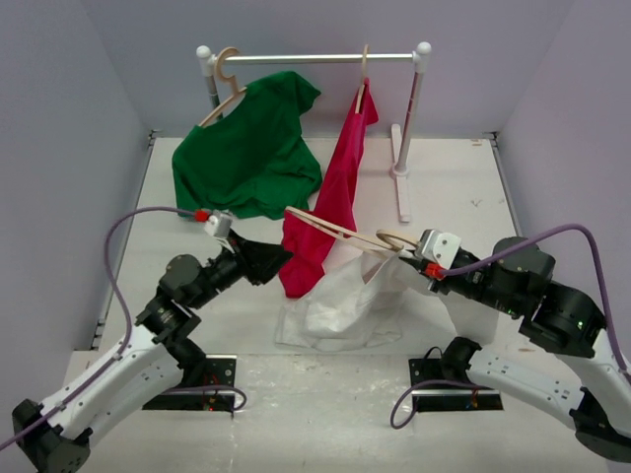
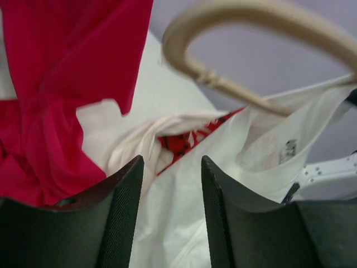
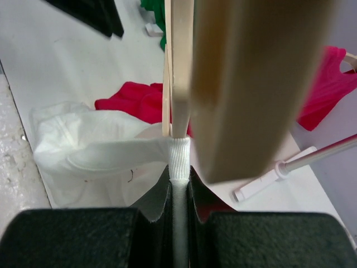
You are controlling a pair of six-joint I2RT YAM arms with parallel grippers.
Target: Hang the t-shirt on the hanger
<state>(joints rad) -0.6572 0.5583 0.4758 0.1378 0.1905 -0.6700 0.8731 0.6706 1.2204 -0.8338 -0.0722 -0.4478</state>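
A white t-shirt (image 1: pixel 335 301) lies crumpled on the table, with its collar (image 3: pixel 179 156) pulled up. My right gripper (image 1: pixel 412 258) is shut on the ribbed collar where it wraps the wooden hanger (image 1: pixel 340 232); its fingertips (image 3: pixel 179 177) pinch only the collar. The hanger is held in the air and reaches left, its hook (image 2: pixel 251 33) close above the shirt. My left gripper (image 1: pixel 281 264) is open at the shirt's left side. In the left wrist view white cloth (image 2: pixel 173 223) shows between the spread fingers (image 2: pixel 125 190), and nothing is gripped.
A clothes rack (image 1: pixel 315 57) stands at the back. A green t-shirt (image 1: pixel 246 148) hangs on it at the left. A red t-shirt (image 1: pixel 330 212) hangs in the middle and drapes down onto the table beside my left gripper. The rack's white foot (image 1: pixel 402 187) lies at the right.
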